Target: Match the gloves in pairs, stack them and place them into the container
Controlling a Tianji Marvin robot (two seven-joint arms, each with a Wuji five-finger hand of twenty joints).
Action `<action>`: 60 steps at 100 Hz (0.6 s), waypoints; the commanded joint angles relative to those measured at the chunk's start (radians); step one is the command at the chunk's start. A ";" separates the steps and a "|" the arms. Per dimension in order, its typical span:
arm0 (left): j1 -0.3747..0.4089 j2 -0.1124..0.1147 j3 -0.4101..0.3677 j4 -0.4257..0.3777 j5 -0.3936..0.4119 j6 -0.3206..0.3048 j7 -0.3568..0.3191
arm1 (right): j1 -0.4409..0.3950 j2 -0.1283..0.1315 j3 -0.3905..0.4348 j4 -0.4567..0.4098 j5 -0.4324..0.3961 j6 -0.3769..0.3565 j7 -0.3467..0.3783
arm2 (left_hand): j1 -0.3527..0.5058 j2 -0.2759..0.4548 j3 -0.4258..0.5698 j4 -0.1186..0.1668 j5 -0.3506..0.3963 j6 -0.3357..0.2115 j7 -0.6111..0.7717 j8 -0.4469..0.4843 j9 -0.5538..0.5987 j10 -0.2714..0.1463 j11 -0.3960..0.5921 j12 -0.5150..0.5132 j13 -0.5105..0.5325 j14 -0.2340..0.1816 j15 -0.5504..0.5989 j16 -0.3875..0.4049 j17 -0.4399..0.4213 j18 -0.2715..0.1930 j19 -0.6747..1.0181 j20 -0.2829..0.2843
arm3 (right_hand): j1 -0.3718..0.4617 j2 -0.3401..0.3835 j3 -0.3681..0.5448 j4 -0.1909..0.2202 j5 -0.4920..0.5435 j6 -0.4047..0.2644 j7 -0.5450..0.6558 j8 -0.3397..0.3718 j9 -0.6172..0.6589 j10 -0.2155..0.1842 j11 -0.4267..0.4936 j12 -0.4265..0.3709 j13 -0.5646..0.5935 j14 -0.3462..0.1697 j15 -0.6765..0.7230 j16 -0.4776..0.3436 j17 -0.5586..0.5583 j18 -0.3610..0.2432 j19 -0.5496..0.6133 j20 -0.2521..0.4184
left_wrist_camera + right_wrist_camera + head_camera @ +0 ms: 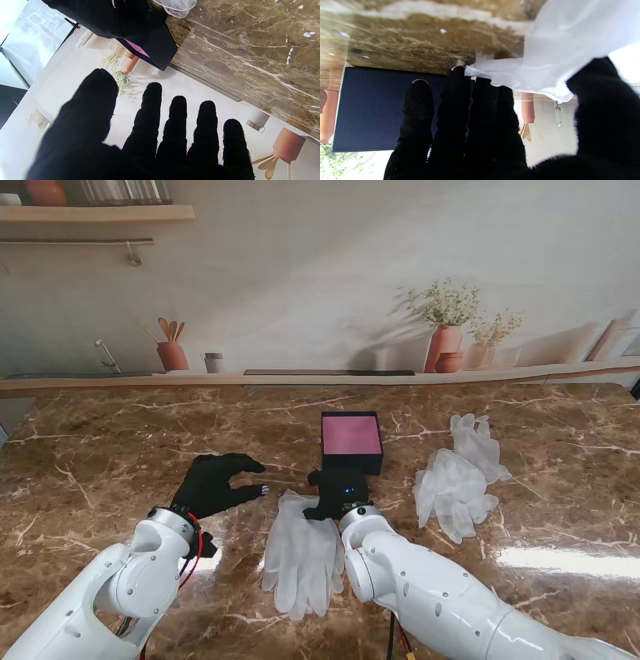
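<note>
Left hand (215,485) hovers with fingers spread; right hand (335,492) fingers extended together.

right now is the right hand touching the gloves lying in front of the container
Touching. In the right wrist view, the white glove drapes across the right hand, lying on its fingertips and against the thumb, no gap between them.
</note>
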 commanded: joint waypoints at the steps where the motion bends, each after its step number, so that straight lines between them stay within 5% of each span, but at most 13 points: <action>1: -0.001 -0.003 0.005 0.005 0.005 -0.003 0.007 | -0.009 -0.009 -0.006 0.018 0.016 0.002 0.020 | -0.030 0.034 -0.036 0.028 0.029 -0.035 0.024 0.017 0.018 -0.027 -0.011 -0.010 0.014 -0.046 -0.031 -0.014 -0.016 0.008 -0.003 0.014 | 0.103 -0.052 -0.028 0.012 0.097 -0.058 0.097 0.070 0.001 -0.032 0.051 0.096 -0.072 -0.014 0.025 0.043 -0.053 0.006 -0.007 0.030; 5: -0.002 -0.004 0.006 0.005 0.006 -0.003 0.007 | -0.009 -0.013 -0.007 0.027 0.020 -0.002 0.012 | -0.030 0.035 -0.037 0.028 0.033 -0.038 0.026 0.018 0.018 -0.029 -0.012 -0.010 0.015 -0.048 -0.032 -0.015 -0.017 0.009 -0.002 0.016 | 0.135 -0.064 -0.044 -0.013 0.170 -0.110 0.177 0.130 -0.023 -0.027 0.038 0.132 -0.149 -0.010 0.016 0.058 -0.109 0.001 -0.039 0.040; 8: -0.002 -0.004 0.006 0.006 0.006 -0.004 0.009 | -0.010 -0.015 -0.007 0.030 0.022 -0.005 0.007 | -0.029 0.035 -0.038 0.028 0.037 -0.039 0.029 0.020 0.020 -0.030 -0.011 -0.010 0.016 -0.050 -0.032 -0.015 -0.017 0.010 -0.001 0.017 | 0.190 -0.071 -0.115 -0.037 0.215 -0.166 0.337 0.098 -0.078 -0.017 -0.006 0.140 -0.224 -0.006 -0.008 0.060 -0.152 -0.005 -0.075 0.056; 13: -0.002 -0.004 0.007 0.006 0.005 -0.004 0.011 | -0.012 -0.014 -0.006 0.033 0.024 -0.017 0.002 | -0.028 0.034 -0.038 0.028 0.043 -0.039 0.033 0.022 0.021 -0.029 -0.011 -0.010 0.017 -0.048 -0.032 -0.016 -0.017 0.012 0.002 0.019 | 0.224 -0.102 -0.110 -0.054 0.244 -0.238 0.485 0.099 -0.189 0.007 -0.118 0.058 -0.377 -0.005 -0.106 -0.001 -0.218 -0.028 -0.139 0.060; 18: -0.002 -0.004 0.007 0.006 0.005 -0.004 0.012 | -0.014 -0.014 -0.003 0.038 0.024 -0.040 -0.009 | -0.029 0.035 -0.040 0.028 0.046 -0.042 0.036 0.024 0.023 -0.030 -0.011 -0.010 0.020 -0.050 -0.032 -0.015 -0.018 0.013 0.003 0.021 | 0.124 -0.276 0.255 -0.185 0.265 -0.281 0.517 0.190 -0.255 0.031 -0.219 -0.074 -0.459 -0.007 -0.223 -0.118 -0.246 -0.034 -0.186 0.061; 21: -0.002 -0.004 0.007 0.005 0.006 -0.005 0.012 | -0.017 -0.012 0.000 0.036 0.024 -0.053 -0.013 | -0.028 0.035 -0.041 0.028 0.049 -0.043 0.037 0.025 0.024 -0.031 -0.012 -0.010 0.021 -0.048 -0.032 -0.015 -0.018 0.015 0.004 0.022 | 0.085 -0.333 0.386 -0.239 0.267 -0.288 0.505 0.238 -0.267 0.044 -0.267 -0.144 -0.457 0.000 -0.279 -0.173 -0.243 -0.026 -0.200 0.058; 28: -0.001 -0.004 0.006 0.003 0.005 -0.004 0.010 | -0.031 -0.004 0.017 0.020 0.029 -0.088 -0.010 | -0.028 0.036 -0.042 0.028 0.053 -0.044 0.041 0.028 0.026 -0.032 -0.012 -0.011 0.022 -0.049 -0.032 -0.016 -0.020 0.018 0.004 0.022 | 0.096 -0.367 0.456 -0.261 0.266 -0.296 0.478 0.364 -0.208 0.073 -0.359 -0.315 -0.316 0.055 -0.458 -0.325 -0.172 0.031 -0.232 0.028; 37: -0.001 -0.004 0.006 0.003 0.006 -0.005 0.012 | -0.052 0.007 0.048 -0.004 0.031 -0.133 -0.014 | -0.027 0.037 -0.045 0.028 0.058 -0.046 0.045 0.031 0.029 -0.032 -0.012 -0.011 0.027 -0.047 -0.032 -0.015 -0.020 0.020 0.004 0.023 | 0.143 -0.384 0.487 -0.256 0.276 -0.296 0.471 0.479 0.039 0.070 -0.365 -0.399 0.038 0.095 -0.494 -0.372 0.038 0.076 -0.169 -0.016; 41: -0.001 -0.005 0.006 0.003 0.005 -0.006 0.013 | -0.062 0.008 0.063 -0.010 0.037 -0.155 -0.022 | -0.026 0.039 -0.046 0.028 0.061 -0.047 0.048 0.032 0.030 -0.032 -0.012 -0.011 0.027 -0.049 -0.032 -0.015 -0.020 0.021 0.004 0.024 | 0.159 -0.385 0.492 -0.254 0.280 -0.291 0.477 0.493 0.146 0.059 -0.335 -0.396 0.152 0.086 -0.461 -0.360 0.125 0.075 -0.120 -0.017; 48: -0.001 -0.005 0.007 0.003 0.004 -0.006 0.015 | -0.077 0.010 0.087 -0.017 0.039 -0.187 -0.050 | -0.024 0.039 -0.048 0.029 0.065 -0.048 0.051 0.035 0.032 -0.031 -0.013 -0.011 0.029 -0.048 -0.032 -0.015 -0.021 0.023 0.002 0.024 | 0.180 -0.401 0.500 -0.258 0.293 -0.294 0.484 0.492 0.288 0.029 -0.305 -0.279 0.294 0.061 -0.380 -0.300 0.241 0.059 0.015 -0.059; 60: -0.001 -0.005 0.008 0.002 0.005 -0.008 0.016 | -0.107 0.002 0.138 -0.025 0.055 -0.231 -0.118 | -0.022 0.041 -0.051 0.029 0.072 -0.049 0.058 0.040 0.034 -0.029 -0.014 -0.012 0.030 -0.047 -0.033 -0.016 -0.023 0.026 -0.007 0.020 | 0.216 -0.414 0.497 -0.260 0.307 -0.299 0.477 0.450 0.393 0.002 -0.233 -0.219 0.388 0.043 -0.277 -0.229 0.314 0.041 0.102 -0.072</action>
